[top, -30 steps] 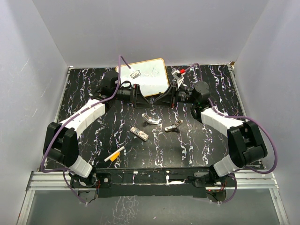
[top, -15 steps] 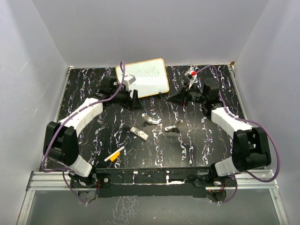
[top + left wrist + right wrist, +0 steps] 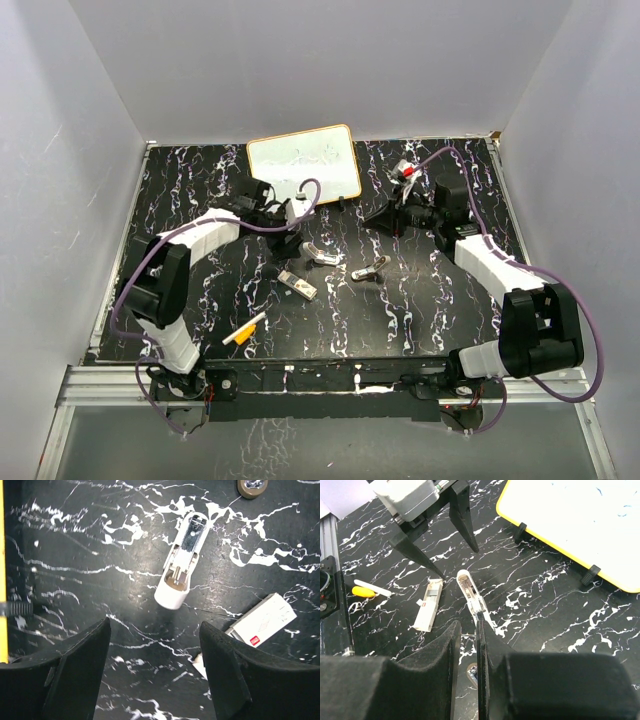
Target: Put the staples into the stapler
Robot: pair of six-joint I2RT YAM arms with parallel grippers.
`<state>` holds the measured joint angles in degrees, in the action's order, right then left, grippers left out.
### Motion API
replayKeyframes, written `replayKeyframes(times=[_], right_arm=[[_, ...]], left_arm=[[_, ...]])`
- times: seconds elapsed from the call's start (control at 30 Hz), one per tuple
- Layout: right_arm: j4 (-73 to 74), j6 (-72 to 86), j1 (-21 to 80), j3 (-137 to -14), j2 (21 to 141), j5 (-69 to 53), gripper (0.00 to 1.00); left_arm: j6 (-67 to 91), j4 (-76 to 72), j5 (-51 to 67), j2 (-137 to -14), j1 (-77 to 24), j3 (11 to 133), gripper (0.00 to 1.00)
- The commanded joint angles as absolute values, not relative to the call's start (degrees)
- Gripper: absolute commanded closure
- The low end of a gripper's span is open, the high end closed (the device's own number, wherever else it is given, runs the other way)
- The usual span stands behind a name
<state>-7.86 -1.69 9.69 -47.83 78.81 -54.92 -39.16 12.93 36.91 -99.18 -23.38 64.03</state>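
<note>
The staples pack, small, flat and white, lies mid-table; it also shows in the left wrist view and the right wrist view. The white stapler part lies with its metal channel facing up. A second brownish stapler piece lies to its right. My left gripper is open and empty, above the table just left of the white part. My right gripper has its fingers almost together, a thin slit between them, most likely holding something thin.
A yellow-framed whiteboard stands at the back centre; its edge is close to my left gripper. An orange-and-white marker pen lies near the front left. Grey walls enclose the table on three sides.
Both grippers drew apart from the whiteboard's front edge. The left arm folded back and its gripper dropped toward the table. The right gripper moved right. The objects on the table have not moved.
</note>
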Motion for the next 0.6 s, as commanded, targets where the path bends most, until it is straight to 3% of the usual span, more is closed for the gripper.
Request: replayKeyframes(times=[0.0,0.37,0.57], right_arm=[[-8.7,-3.7,8.4,-47.7,76.6,-54.8,0.89],[-8.7,-3.4,7.3,-47.1,76.6,-56.0,0.89],[-9.0,-3.4,6.9,-46.7,76.5,-56.1,0.89]], left_arm=[[-54.6,17.1,43.3,-101.6,-25.3,68.5,0.32],[-60.9,21.8,45.4,-106.6,-26.9,73.4,0.47],[-67.8,29.9,46.1,-109.3,-27.1,77.4,0.62]])
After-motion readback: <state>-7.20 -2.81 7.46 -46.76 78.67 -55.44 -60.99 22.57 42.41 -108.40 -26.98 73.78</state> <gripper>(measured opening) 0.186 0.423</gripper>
